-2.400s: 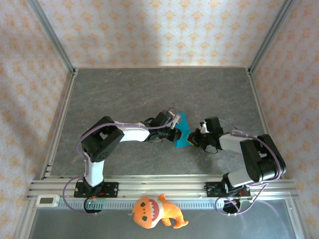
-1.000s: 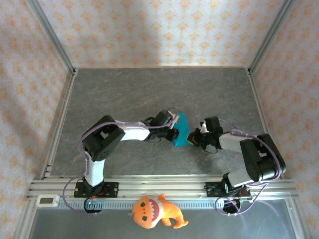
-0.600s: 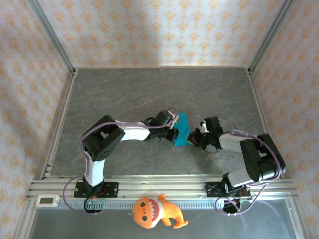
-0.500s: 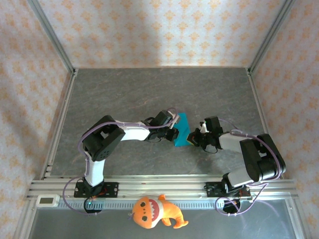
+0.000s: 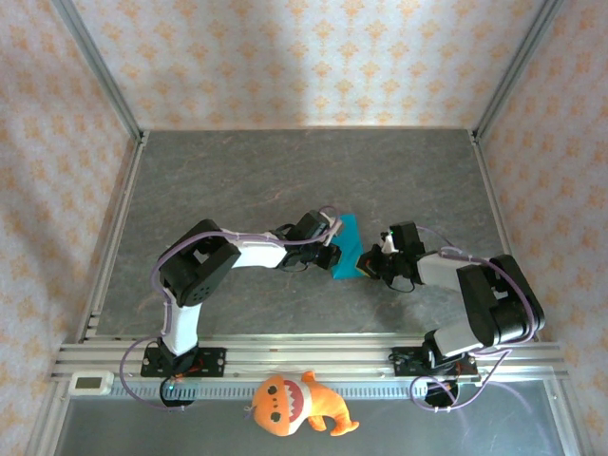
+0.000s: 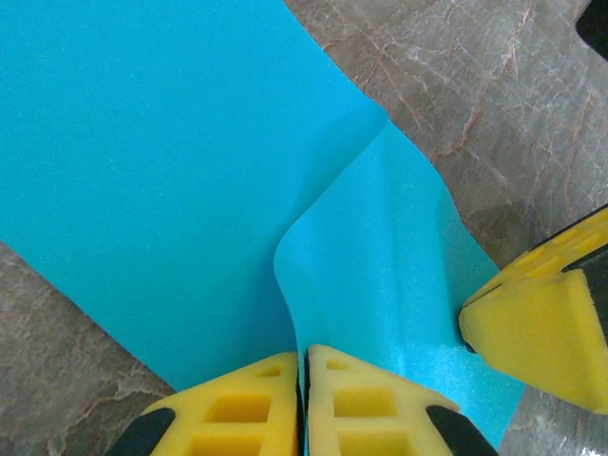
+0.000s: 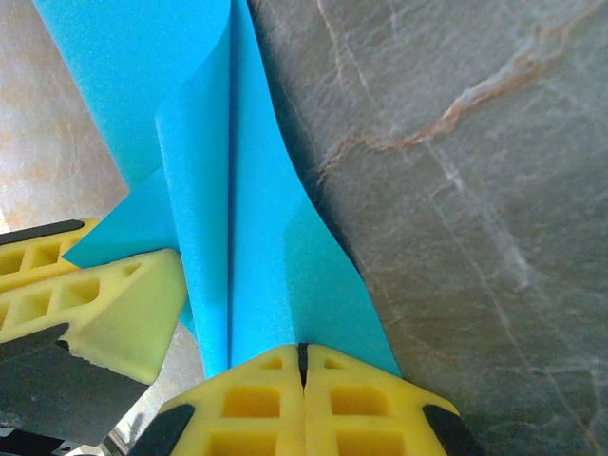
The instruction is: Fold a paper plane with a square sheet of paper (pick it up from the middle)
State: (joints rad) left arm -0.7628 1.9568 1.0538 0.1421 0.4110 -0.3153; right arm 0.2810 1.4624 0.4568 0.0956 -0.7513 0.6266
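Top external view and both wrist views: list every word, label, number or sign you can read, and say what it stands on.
No text can be read.
The display of the small white device at the near left corner is too small to read.
The square sheet of paper is plain cyan, with no print.
The orange plush toy shows no lettering.

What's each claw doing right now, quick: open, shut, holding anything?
Left claw: closed, pinching a raised fold of the blue sheet of paper.
Right claw: closed, pinching the same sheet of paper at its edge.
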